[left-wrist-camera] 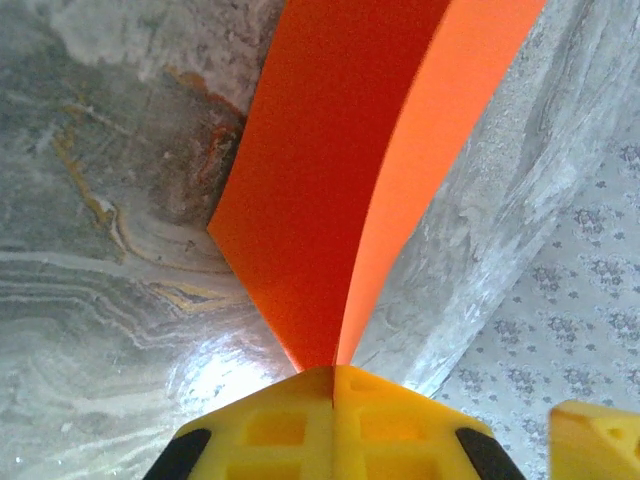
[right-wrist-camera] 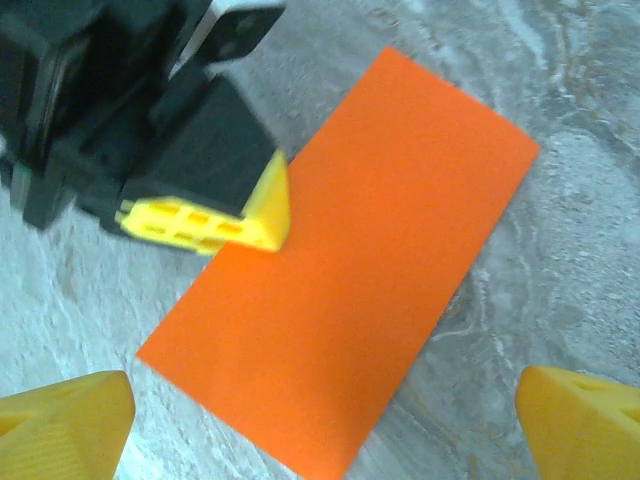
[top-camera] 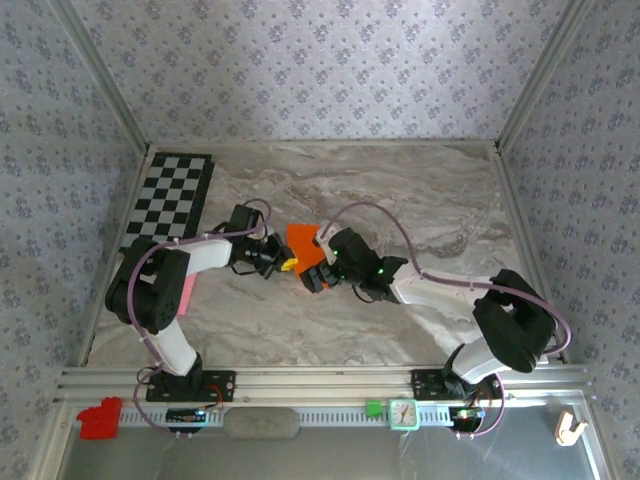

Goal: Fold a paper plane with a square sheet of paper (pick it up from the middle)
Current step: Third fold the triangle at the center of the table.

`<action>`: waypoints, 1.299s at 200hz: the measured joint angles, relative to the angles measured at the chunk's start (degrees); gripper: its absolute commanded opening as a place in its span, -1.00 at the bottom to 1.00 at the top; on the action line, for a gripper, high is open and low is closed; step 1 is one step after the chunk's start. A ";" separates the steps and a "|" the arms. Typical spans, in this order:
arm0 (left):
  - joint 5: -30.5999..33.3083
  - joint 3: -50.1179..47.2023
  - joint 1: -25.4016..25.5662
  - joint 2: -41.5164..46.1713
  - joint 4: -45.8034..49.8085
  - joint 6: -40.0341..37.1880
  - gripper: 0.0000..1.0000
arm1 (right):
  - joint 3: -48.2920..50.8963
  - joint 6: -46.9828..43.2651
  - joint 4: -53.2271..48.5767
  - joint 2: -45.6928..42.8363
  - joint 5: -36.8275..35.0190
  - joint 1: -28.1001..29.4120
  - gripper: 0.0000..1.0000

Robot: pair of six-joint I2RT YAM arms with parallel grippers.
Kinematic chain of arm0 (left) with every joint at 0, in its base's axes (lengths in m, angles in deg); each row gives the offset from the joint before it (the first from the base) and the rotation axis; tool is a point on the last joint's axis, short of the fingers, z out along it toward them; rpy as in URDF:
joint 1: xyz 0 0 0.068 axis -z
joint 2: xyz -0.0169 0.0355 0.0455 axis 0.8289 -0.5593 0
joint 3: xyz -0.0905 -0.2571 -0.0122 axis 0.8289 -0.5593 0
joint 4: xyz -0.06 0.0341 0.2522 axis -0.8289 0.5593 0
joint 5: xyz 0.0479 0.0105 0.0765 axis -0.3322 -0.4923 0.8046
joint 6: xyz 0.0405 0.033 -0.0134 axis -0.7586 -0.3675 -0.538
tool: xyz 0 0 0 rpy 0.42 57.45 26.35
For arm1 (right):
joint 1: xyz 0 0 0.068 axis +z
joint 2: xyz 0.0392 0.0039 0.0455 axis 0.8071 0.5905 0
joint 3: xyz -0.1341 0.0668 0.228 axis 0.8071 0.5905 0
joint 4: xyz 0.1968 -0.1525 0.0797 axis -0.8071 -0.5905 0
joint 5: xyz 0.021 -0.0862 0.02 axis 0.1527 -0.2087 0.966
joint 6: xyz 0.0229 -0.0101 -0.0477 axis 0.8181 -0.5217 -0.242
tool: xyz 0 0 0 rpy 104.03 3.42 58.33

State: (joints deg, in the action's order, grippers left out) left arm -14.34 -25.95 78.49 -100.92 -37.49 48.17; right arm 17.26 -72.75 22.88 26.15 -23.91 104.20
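The square sheet of paper is bright orange and lies folded in half as a long rectangle, just above the marble table. My left gripper is shut on one edge of it, and its two layers fan out from the closed yellow fingertips. In the right wrist view, the left gripper's yellow fingers bite the paper's long edge. My right gripper hangs open over the paper, one fingertip wide to each side and nothing between them. From above, the paper sits mid-table between the left gripper and the right gripper.
A black-and-white checkerboard lies at the back left. A pink object rests under the left arm. On the front rail sit a red block, a green block and a small clock. Patterned walls enclose the table.
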 measured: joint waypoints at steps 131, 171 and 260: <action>0.00 2.05 0.15 -0.04 4.31 1.49 -1.00 | 7.50 -19.80 21.90 9.44 -2.58 4.68 0.57; 0.00 2.05 0.44 -0.11 4.48 1.46 -1.00 | 8.13 -21.53 23.96 8.52 -2.49 4.68 0.13; 0.00 2.05 0.55 -0.11 4.48 1.46 -1.00 | 8.50 -22.60 24.02 7.52 -1.33 4.68 -0.23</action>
State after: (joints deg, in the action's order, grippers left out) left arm -14.34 -23.90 79.04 -101.03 -33.01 49.64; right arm 25.76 -95.35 46.90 33.67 -25.25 108.88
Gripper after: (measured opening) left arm 0.056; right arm 0.382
